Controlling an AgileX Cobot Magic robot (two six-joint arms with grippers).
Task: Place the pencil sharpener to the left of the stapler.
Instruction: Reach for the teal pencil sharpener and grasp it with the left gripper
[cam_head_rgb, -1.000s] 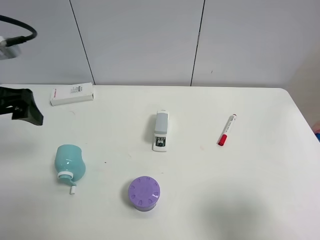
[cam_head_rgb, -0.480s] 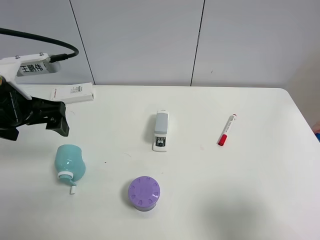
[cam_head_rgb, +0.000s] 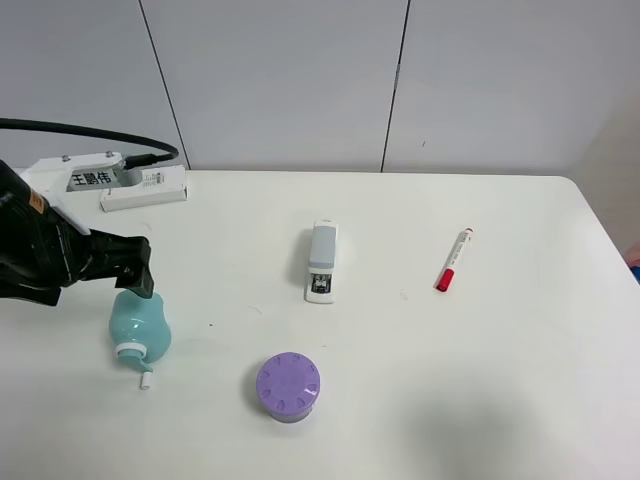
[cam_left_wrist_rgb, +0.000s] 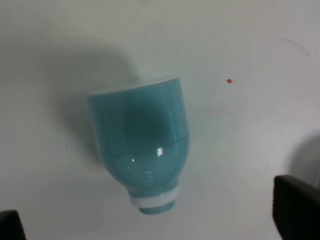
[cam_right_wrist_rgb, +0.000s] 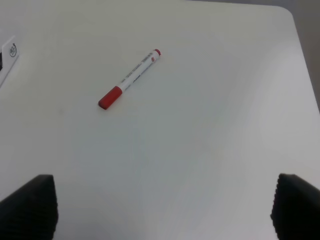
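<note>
Left gripper (cam_head_rgb: 128, 268): jaws spread wide; it hangs over the broad end of the pencil sharpener, and in the wrist view both fingertips (cam_left_wrist_rgb: 296, 205) stand clear of the body, holding nothing.
Right gripper (cam_right_wrist_rgb: 162, 207): jaws spread wide and empty over bare table; out of sight in the high view.
Pencil sharpener (cam_head_rgb: 140, 326): lying on its side on the table (cam_head_rgb: 520, 400), front-left area; white collar and small crank point toward the near edge. It lies left of the stapler, well apart from it and nearer the front.
Stapler (cam_head_rgb: 321, 262): mid-table, lengthwise front to back, dark metal part at its near end.
Purple round container (cam_head_rgb: 288, 385): near the front edge, between sharpener and stapler from left to right, touching neither.
Marker (cam_head_rgb: 453, 260): right of the stapler, well apart, lying at a slant with the red cap nearer the front; also seen from the right wrist (cam_right_wrist_rgb: 129, 79).
White box (cam_head_rgb: 145, 190): back-left of the table, partly behind the left arm.
</note>
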